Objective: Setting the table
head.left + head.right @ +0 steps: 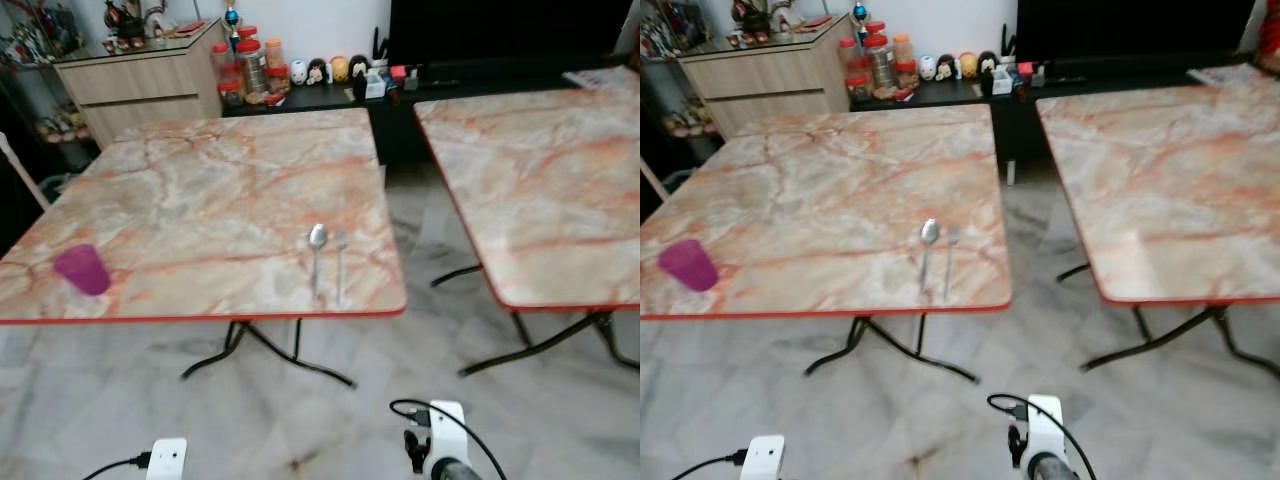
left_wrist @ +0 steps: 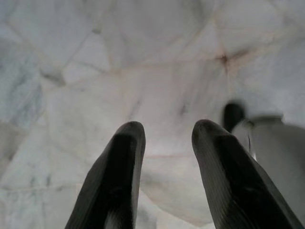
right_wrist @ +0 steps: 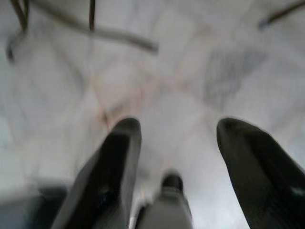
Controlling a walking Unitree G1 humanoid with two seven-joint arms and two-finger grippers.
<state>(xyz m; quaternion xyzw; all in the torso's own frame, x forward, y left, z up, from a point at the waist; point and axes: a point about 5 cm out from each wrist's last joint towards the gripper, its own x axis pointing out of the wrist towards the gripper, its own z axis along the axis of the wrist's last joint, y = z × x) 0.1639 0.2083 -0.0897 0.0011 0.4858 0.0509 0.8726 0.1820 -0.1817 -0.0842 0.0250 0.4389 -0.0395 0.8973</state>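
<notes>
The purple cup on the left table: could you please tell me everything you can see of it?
The purple cup is a small, plain tumbler in a magenta-purple, seemingly plastic, with no handle or lid visible. It stands near the front left corner of the marble-patterned table, close to the red-trimmed edge. Whether it is upright or upside down is hard to tell, and its contents cannot be seen. Nothing touches it but the tabletop; the spoon and fork lie well away towards the table's right side.

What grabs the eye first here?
Two marble-patterned folding tables with red edges, the near table ahead and a second table to its right. On the near one, a spoon and fork lie side by side near the front right edge, and a purple cup stands at the front left. Both arms hang low over the pale stone floor, jaws open and empty.
</notes>
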